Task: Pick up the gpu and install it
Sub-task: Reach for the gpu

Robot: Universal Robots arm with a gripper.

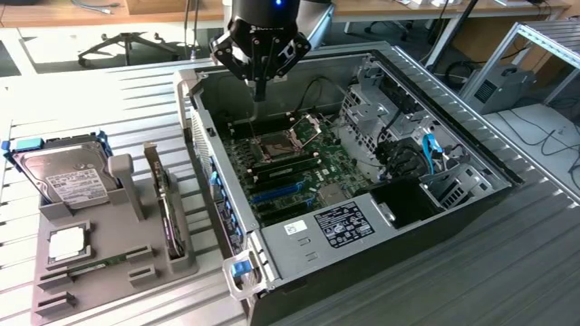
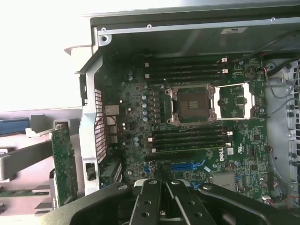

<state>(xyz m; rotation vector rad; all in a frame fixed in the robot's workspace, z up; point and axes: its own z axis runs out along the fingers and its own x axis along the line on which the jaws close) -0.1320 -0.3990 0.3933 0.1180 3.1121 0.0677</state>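
Grey holder (image 1: 109,272): a moulded rack on the tabletop, well apart from the tool and outside the case wall. Its slots seem meant to keep each part on edge, so a grip can come from above.
Gpu (image 1: 168,204): stands on edge in a slot of that holder, untouched, across the case's side wall from the tool.
Tool (image 1: 260,95): clenched, fingers pressed together with nothing between them. It hangs over the open case.
Case (image 1: 201,129): laid on its side with the panel off, so the board faces up toward the tool.
Motherboard (image 1: 290,170): directly beneath the tool. Its blue slots (image 1: 272,193) are bare, and I judge these to be where the card belongs.
Hard drive (image 1: 68,180): propped in the holder, farther from the tool than the gpu.
Tabletop (image 1: 91,88): pale ribbed slats, level, carrying both holder and case.
Room: a workshop, with a chair base (image 1: 127,44) beyond the tool and an aluminium frame (image 1: 534,41) off to one side.
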